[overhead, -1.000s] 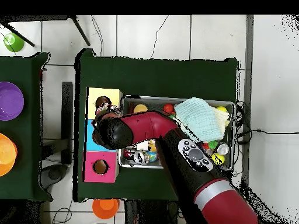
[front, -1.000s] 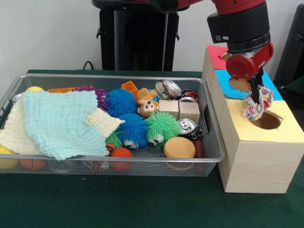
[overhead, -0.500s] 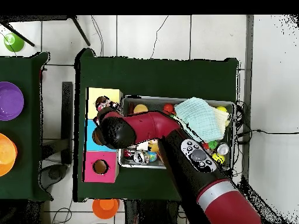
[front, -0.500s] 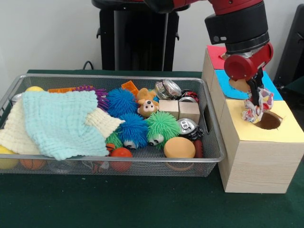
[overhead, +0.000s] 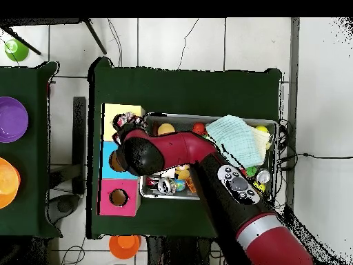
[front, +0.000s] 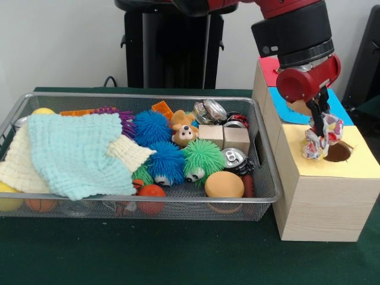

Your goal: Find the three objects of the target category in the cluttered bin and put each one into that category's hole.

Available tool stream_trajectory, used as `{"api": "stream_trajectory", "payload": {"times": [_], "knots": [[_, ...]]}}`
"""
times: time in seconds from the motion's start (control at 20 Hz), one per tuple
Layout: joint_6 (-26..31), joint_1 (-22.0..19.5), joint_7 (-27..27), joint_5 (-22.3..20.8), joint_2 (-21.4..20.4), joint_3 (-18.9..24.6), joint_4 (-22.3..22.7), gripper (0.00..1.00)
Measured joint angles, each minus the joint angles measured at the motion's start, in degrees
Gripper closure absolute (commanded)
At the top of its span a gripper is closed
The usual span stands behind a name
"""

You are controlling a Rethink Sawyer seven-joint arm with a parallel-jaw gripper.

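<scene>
The pincer (front: 321, 122) pinches a crumpled patterned cloth (front: 319, 138) dangling over the yellow box's hole (front: 338, 152), seemingly just off its bin-side rim, so dropping needs a nudge sideways.

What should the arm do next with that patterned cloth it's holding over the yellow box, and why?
Probably shift slightly toward the hole and lower before releasing. The gripper is shut on the patterned cloth, which hangs at the hole's edge nearer the bin, partly over the yellow box top. Dropped from here, it might snag on the rim instead of falling in.
</scene>
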Motion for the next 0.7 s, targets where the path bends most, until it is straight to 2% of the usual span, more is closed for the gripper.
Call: {"api": "stream_trajectory", "payload": {"times": [0.7], "knots": [[-0.01, -1.0, 0.0, 0.01, 2.63, 0.64, -0.01, 1.0]]}}
